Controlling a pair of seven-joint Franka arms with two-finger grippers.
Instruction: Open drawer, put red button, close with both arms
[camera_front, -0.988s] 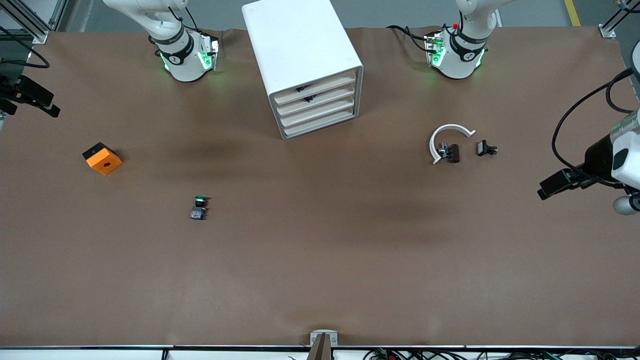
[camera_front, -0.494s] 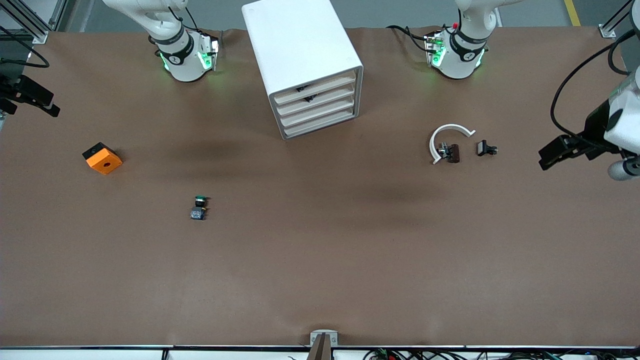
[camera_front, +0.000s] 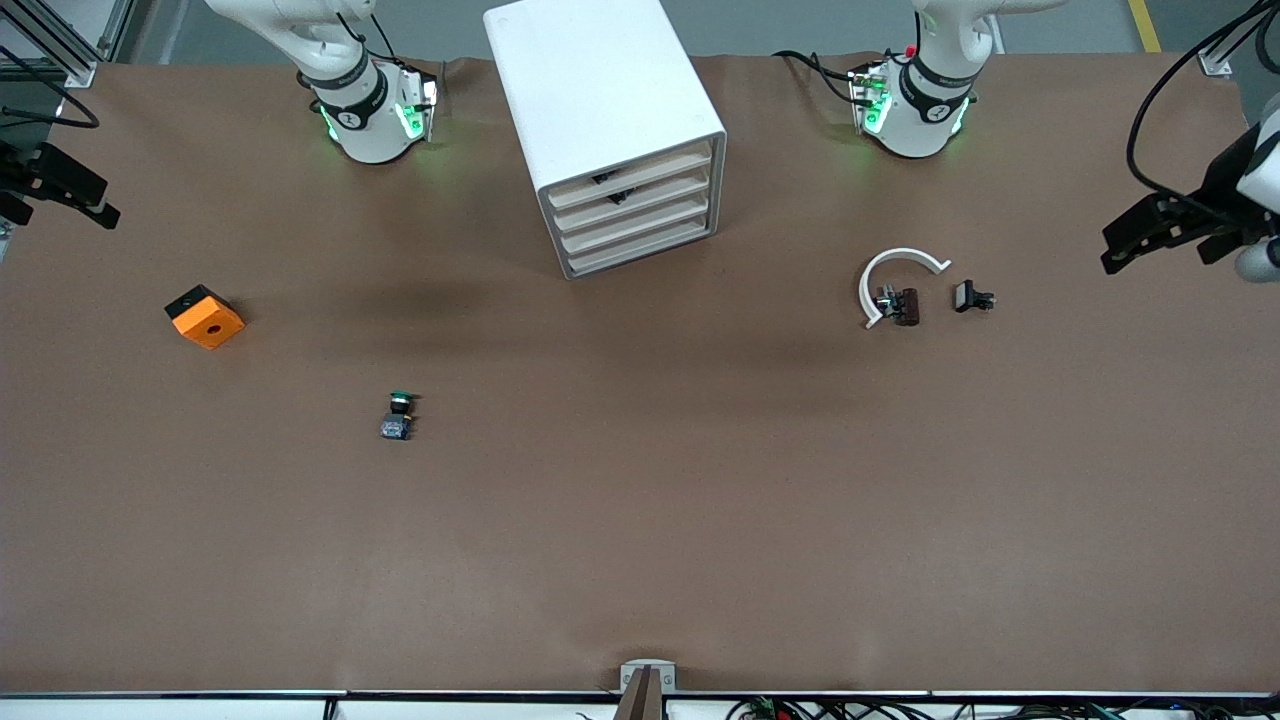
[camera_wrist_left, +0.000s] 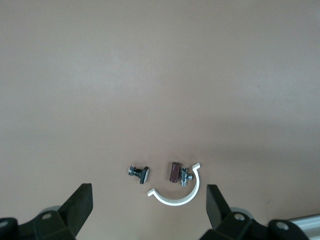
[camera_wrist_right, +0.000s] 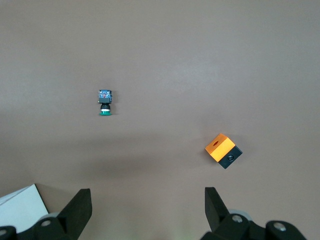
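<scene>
All four drawers of the cabinet (camera_front: 610, 130) look shut, and the drawer (camera_front: 632, 197) second from top sits flush — with no red button visible anywhere on the table (camera_front: 640, 520), I judge it is already inside and the task is essentially done. That fits the arm poses: both arms are parked high at the table's ends, well apart from the cabinet. The left pincer (camera_front: 1150, 232) hangs over the table edge at the left arm's end, jaws spread wide and empty; the left wrist view looks down on the white clip (camera_wrist_left: 176, 194), brown part (camera_wrist_left: 173, 171) and a small black clamp (camera_wrist_left: 138, 173). The right pincer (camera_front: 60, 190) hangs over the edge at the right arm's end, likewise wide open, nothing held. Leftovers: green button (camera_front: 399, 414) and orange block (camera_front: 204, 316) — none lies in front of the cabinet, so nothing obstructs.
</scene>
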